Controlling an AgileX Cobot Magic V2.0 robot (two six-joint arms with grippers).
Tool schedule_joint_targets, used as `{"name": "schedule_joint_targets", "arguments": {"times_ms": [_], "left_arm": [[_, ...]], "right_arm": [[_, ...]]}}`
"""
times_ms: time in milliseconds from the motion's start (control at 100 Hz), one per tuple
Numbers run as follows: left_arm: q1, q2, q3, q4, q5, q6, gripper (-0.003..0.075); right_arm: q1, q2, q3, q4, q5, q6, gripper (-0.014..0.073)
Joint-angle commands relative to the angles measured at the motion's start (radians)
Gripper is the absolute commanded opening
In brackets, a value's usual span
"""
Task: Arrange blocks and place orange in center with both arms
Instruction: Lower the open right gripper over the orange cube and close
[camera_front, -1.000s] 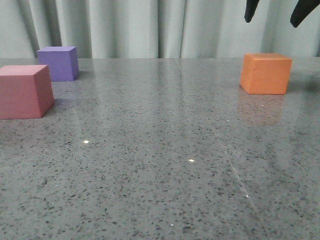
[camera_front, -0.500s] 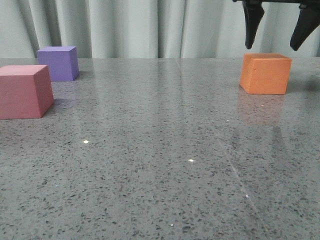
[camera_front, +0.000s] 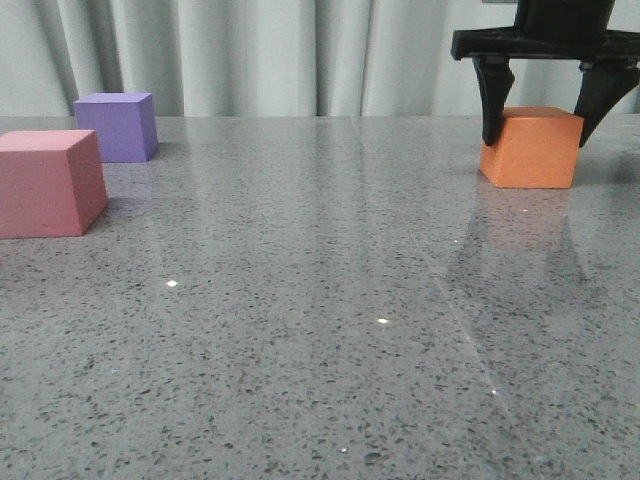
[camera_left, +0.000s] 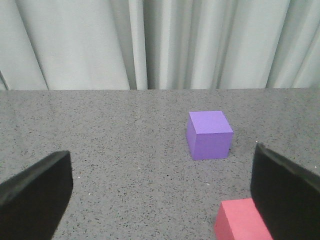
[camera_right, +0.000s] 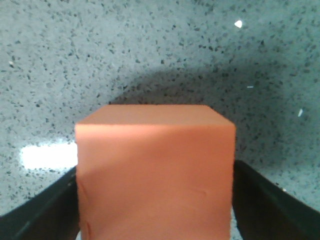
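Front view: right gripper (camera_front: 540, 130) open, fingers astride orange cube (camera_front: 532, 148) at table (camera_front: 320, 330) far right (not clamped). Left gripper (camera_left: 160, 200) open, purple cube (camera_left: 210, 134) & pink cube (camera_left: 242, 220) far left.

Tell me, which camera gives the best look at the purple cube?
The left wrist view: the purple cube sits whole near mid-picture, top and two sides visible, nothing covering it. The front view shows it smaller, far back on the left, behind the pinkish-red cube. The right wrist view misses it.
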Motion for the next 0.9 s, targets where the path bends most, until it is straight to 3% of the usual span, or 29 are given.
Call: {"name": "schedule_joint_targets", "arguments": {"times_ms": [0, 270, 580, 890], "left_arm": [[0.002, 0.006, -0.037, -0.010, -0.086, 0.000, 0.0693], [0.001, 0.006, -0.037, -0.010, -0.086, 0.000, 0.0693], [0.002, 0.006, -0.037, -0.010, -0.086, 0.000, 0.0693], [0.002, 0.006, -0.037, -0.010, -0.086, 0.000, 0.0693]], "right_arm": [[-0.004, -0.051, -0.030, -0.012, -0.023, -0.001, 0.0581], [-0.004, -0.044, -0.030, -0.009, -0.023, -0.001, 0.0574], [-0.004, -0.044, -0.030, -0.011, -0.017, -0.001, 0.0238], [-0.003, -0.044, -0.030, -0.011, -0.015, -0.001, 0.0194]]}}
